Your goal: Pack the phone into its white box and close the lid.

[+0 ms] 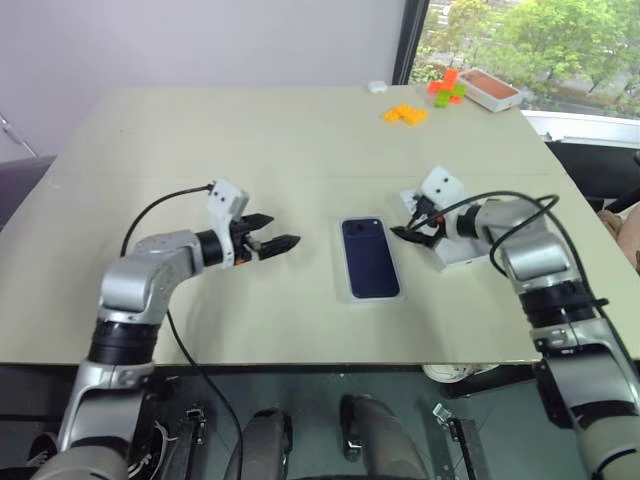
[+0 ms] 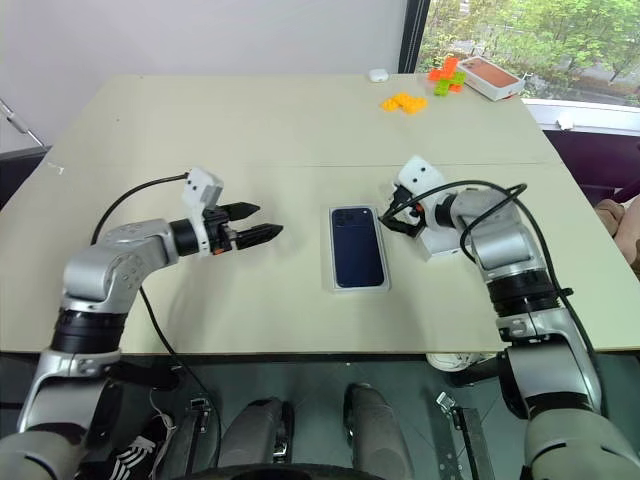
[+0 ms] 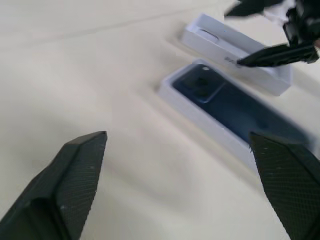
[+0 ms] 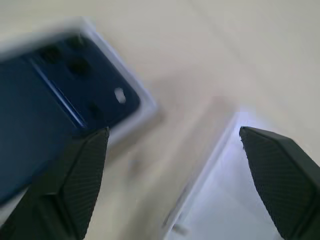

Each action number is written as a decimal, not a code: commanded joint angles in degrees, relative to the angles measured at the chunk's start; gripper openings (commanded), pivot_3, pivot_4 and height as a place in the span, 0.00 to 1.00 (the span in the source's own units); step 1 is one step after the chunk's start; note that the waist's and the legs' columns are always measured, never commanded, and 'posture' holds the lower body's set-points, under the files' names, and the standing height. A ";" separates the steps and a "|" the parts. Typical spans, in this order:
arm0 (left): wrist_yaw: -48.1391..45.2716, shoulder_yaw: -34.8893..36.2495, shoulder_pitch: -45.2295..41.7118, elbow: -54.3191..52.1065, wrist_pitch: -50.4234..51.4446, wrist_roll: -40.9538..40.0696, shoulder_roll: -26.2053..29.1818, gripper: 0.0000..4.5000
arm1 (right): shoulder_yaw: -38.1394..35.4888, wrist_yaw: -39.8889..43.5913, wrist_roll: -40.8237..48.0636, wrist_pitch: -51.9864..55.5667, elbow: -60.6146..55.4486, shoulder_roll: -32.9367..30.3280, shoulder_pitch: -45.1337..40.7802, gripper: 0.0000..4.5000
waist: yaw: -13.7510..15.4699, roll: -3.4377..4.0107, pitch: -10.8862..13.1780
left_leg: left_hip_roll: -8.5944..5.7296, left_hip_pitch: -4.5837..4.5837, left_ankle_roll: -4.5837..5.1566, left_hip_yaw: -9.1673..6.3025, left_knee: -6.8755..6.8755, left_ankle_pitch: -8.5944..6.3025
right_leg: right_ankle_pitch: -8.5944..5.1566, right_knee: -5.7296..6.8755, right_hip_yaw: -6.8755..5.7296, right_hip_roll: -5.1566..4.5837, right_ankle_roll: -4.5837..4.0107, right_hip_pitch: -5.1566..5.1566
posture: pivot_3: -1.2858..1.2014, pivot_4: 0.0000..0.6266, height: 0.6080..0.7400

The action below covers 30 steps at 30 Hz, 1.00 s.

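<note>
The phone (image 1: 371,258), back up in its open box, lies flat on the worktop (image 1: 300,150) between the two hands. Left hand (image 1: 282,244) – fingers spread wide, holding nothing – hangs well to its left. Right hand (image 1: 410,228), equally wide and empty, hovers just beside its far right corner.

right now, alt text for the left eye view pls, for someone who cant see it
A dark blue phone lies in a shallow white box on a beige table, between two open robot grippers, left and right, neither touching it. A white open tray sits under the right arm; orange and green blocks and an orange-red box lie at the far edge.
</note>
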 commanded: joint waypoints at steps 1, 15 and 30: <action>-2.76 2.57 1.85 -4.27 -3.49 -2.30 1.25 0.99 | -3.12 -4.10 0.61 4.99 -3.86 0.47 -0.67 1.00 | -0.02 0.01 0.00 | -0.01 0.00 0.01 0.04 0.01 0.00 | 0.00 0.00 0.02 -0.02 0.00 -0.01 | 0.52 0.24 1.00; -0.02 2.55 5.83 -3.39 -13.28 0.20 -0.95 0.99 | -5.49 -1.67 10.15 39.01 -5.85 -2.20 -9.96 1.00 | -0.48 0.04 0.02 | 0.08 0.10 0.13 0.21 0.03 0.06 | 0.07 0.06 0.04 0.11 -0.09 -0.02 | 0.52 0.24 1.00; 3.77 0.93 6.07 -2.98 -13.44 1.66 -4.29 0.99 | 9.02 -0.96 7.68 40.31 3.44 -3.31 -17.32 1.00 | -0.42 0.01 0.01 | 0.10 0.05 0.17 0.51 0.01 0.06 | 0.09 0.02 0.10 0.11 -0.09 -0.10 | 0.52 0.24 1.00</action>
